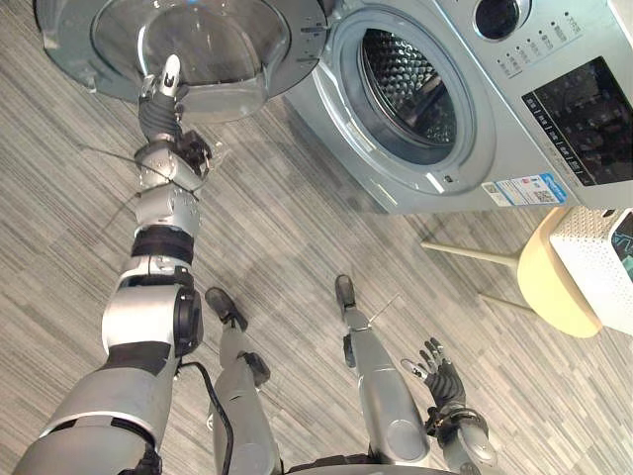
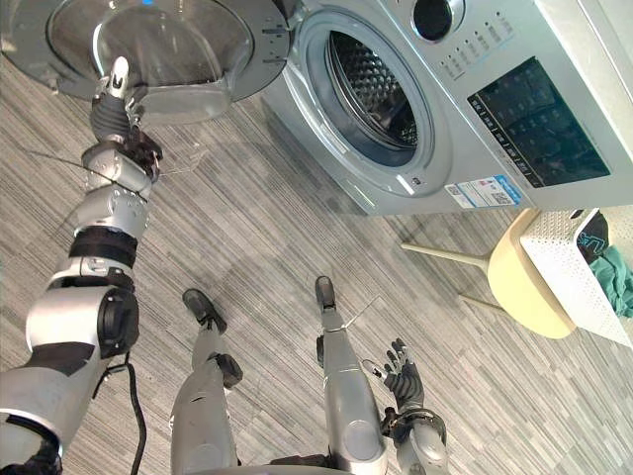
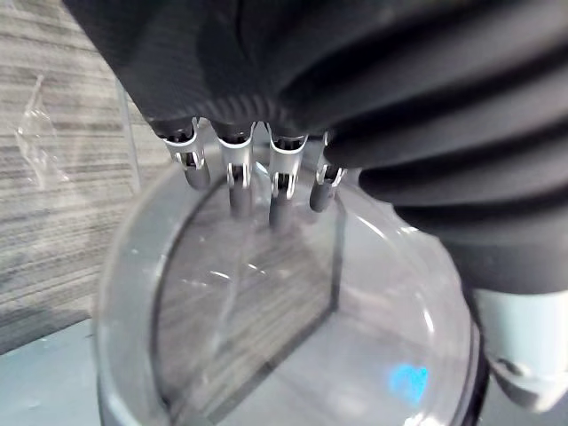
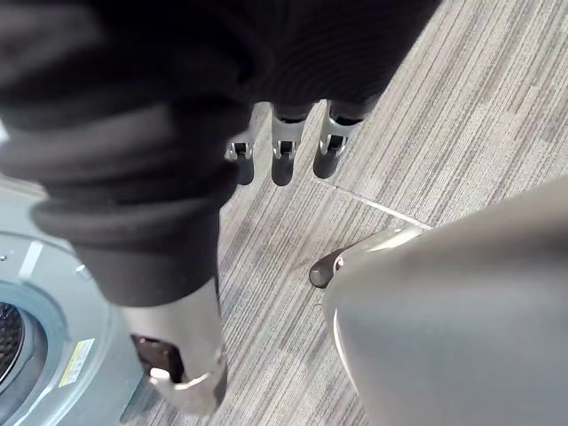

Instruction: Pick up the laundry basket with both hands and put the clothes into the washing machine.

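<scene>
The silver washing machine (image 1: 514,119) stands ahead with its drum (image 1: 406,89) open and dark inside. Its round glass door (image 1: 188,45) is swung wide to the left. My left hand (image 1: 163,94) is stretched up to that door, open, with straight fingers (image 3: 235,182) on or just at the glass bowl (image 3: 293,337). The white perforated laundry basket (image 2: 569,262) rests on a pale stool (image 2: 514,277) at the right, with teal clothes (image 2: 613,272) in it. My right hand (image 2: 401,374) hangs low near the bottom right, open and holding nothing, far from the basket.
Grey striped floor (image 1: 287,228) lies between me and the machine. The stool's thin legs (image 1: 465,252) stick out toward the middle. The machine's dark control panel (image 1: 584,119) faces up at the right.
</scene>
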You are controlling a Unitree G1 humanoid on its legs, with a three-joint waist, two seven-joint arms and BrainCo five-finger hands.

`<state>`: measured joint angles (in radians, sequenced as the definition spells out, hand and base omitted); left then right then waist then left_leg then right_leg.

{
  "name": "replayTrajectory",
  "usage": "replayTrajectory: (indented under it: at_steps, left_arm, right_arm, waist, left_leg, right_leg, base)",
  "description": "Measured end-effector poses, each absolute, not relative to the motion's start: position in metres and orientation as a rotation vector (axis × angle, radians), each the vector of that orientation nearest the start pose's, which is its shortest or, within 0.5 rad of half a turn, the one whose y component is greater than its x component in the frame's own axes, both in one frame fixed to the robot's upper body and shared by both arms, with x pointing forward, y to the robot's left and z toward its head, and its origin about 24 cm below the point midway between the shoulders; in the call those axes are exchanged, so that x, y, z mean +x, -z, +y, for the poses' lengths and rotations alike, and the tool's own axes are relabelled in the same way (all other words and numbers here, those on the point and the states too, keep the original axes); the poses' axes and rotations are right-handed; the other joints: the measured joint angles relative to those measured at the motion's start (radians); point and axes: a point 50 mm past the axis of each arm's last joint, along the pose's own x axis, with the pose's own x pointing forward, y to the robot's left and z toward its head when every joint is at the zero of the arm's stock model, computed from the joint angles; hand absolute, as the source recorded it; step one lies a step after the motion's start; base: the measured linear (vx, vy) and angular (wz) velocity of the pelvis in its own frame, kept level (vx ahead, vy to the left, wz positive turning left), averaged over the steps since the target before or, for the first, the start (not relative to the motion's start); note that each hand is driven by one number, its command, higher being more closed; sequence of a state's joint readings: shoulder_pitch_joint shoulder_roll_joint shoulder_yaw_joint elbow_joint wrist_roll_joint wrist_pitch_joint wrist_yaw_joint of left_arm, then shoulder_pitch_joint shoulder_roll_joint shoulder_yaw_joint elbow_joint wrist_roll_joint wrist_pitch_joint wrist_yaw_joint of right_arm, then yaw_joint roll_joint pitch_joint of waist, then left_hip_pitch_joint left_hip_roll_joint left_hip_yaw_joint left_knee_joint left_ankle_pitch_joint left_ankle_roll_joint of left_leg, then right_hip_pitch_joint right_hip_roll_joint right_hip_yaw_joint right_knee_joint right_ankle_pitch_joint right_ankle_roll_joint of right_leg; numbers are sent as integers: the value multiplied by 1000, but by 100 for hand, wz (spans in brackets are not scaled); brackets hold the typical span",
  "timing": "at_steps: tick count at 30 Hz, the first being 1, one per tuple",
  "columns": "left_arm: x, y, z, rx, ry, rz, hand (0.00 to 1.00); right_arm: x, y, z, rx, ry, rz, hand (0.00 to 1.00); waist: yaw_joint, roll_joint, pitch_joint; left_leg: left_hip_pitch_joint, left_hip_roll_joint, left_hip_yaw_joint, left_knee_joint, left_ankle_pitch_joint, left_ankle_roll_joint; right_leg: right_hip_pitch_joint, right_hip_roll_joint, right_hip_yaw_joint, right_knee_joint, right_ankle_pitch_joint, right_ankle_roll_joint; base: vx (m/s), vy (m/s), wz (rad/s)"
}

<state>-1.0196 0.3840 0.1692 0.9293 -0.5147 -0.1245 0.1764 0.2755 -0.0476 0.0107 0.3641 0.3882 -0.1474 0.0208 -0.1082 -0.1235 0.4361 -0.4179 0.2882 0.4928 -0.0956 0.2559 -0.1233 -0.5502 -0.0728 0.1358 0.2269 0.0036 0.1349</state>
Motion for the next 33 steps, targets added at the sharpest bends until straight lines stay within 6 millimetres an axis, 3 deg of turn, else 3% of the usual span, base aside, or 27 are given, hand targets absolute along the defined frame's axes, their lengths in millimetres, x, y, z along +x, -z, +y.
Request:
replayTrajectory:
  at_steps: [3, 4, 7, 9, 10, 12, 14, 18, 20, 22, 23, 25, 28, 29, 33]
  left_arm:
    - [395, -142, 224, -332, -315, -118, 0]
    - [384, -106, 215, -319, -306, -36, 0]
    - [356, -48, 195, -281, -255, 105, 0]
    - [330, -11, 177, -286, -184, 191, 0]
    - [299, 25, 166, -316, -156, 300, 0]
    - [268, 55, 164, -332, -158, 400, 0]
    - [224, 88, 175, -341, -205, 522, 0]
    - [163, 131, 199, -330, -344, 746, 0]
    - [125, 148, 209, -325, -412, 872, 0]
    - [76, 163, 217, -386, -560, 1005, 0]
    - [43, 169, 218, -454, -677, 1082, 0]
    - [13, 172, 216, -518, -783, 1143, 0]
    - [-11, 174, 210, -592, -878, 1183, 0]
    - [-11, 174, 210, -600, -885, 1176, 0]
    - [3, 171, 212, -661, -927, 1083, 0]
  right_arm:
    - [153, 85, -178, 331, 198, 489, 0]
    - [156, 89, -178, 341, 200, 512, 0]
    - [172, 93, -178, 377, 210, 526, 0]
    - [175, 95, -187, 376, 249, 532, 0]
    - [169, 104, -196, 376, 298, 575, 0]
    - [157, 116, -208, 375, 363, 645, 0]
    - [133, 135, -224, 366, 454, 780, 0]
    - [103, 151, -232, 400, 554, 920, 0]
    - [91, 156, -233, 438, 601, 956, 0]
    - [80, 161, -230, 495, 657, 983, 0]
    - [68, 165, -226, 544, 705, 1013, 0]
    - [55, 168, -222, 569, 739, 1056, 0]
    - [50, 169, -220, 551, 721, 1085, 0]
    - [51, 169, -219, 540, 706, 1088, 0]
    - [70, 166, -220, 436, 583, 1085, 0]
  waist:
    - [12, 2, -1]
    - [17, 3, -2]
    - [51, 12, -11]
    - [64, 48, -40]
    - [69, 84, -96]
    - [70, 116, -132]
    - [77, 159, -181]
    - [104, 179, -236]
    - [107, 171, -256]
    - [109, 154, -272]
    - [108, 147, -298]
    - [108, 145, -328]
    - [124, 155, -352]
    - [124, 155, -350]
    - [147, 150, -343]
  left_leg:
    - [53, -22, -17, 0, -1, 0]
    - [85, -29, -27, -1, -7, -5]
    - [140, -41, -29, -1, -22, -3]
    - [154, -55, -49, -1, -23, 0]
    - [158, -71, -76, -1, -17, 6]
    - [182, -87, -108, -1, -18, 7]
    - [216, -99, -162, -2, -27, 19]
    - [254, -110, -212, -7, -37, 18]
    - [286, -117, -220, -7, -52, 16]
    - [336, -122, -221, -7, -63, 14]
    - [352, -126, -241, -8, -68, 13]
    - [363, -124, -260, -7, -69, 12]
    - [362, -118, -298, 7, -69, 12]
    - [352, -116, -307, 29, -77, 3]
    - [220, -113, -373, 303, -103, 24]
  right_leg:
    - [63, -25, -30, 23, -51, -6]
    - [96, -36, -50, 50, -81, -8]
    - [148, -41, -56, 66, -103, -9]
    - [175, -56, -74, 69, -115, -3]
    - [197, -72, -95, 66, -123, 4]
    - [251, -85, -120, 47, -131, 12]
    - [343, -98, -169, -6, -131, 14]
    - [431, -104, -217, -57, -128, 19]
    - [471, -110, -221, -62, -133, 21]
    - [521, -116, -227, -56, -150, 20]
    - [551, -119, -250, -51, -165, 16]
    - [578, -117, -271, -50, -175, 12]
    - [599, -106, -297, -32, -201, 7]
    - [601, -104, -305, -22, -211, 3]
    - [596, -121, -354, 82, -264, -14]
  base:
    - [23, -32, 35]
    - [37, -50, 46]
    - [8, -11, 18]
    - [32, -13, 38]
    - [73, -13, 48]
    - [102, -4, 55]
    - [74, 22, 62]
    - [12, 21, 37]
    - [19, 22, 18]
    - [38, 2, 14]
    - [31, -23, 32]
    - [29, -38, 36]
    - [9, -46, 33]
    - [-20, -69, 46]
    - [-83, -74, 43]
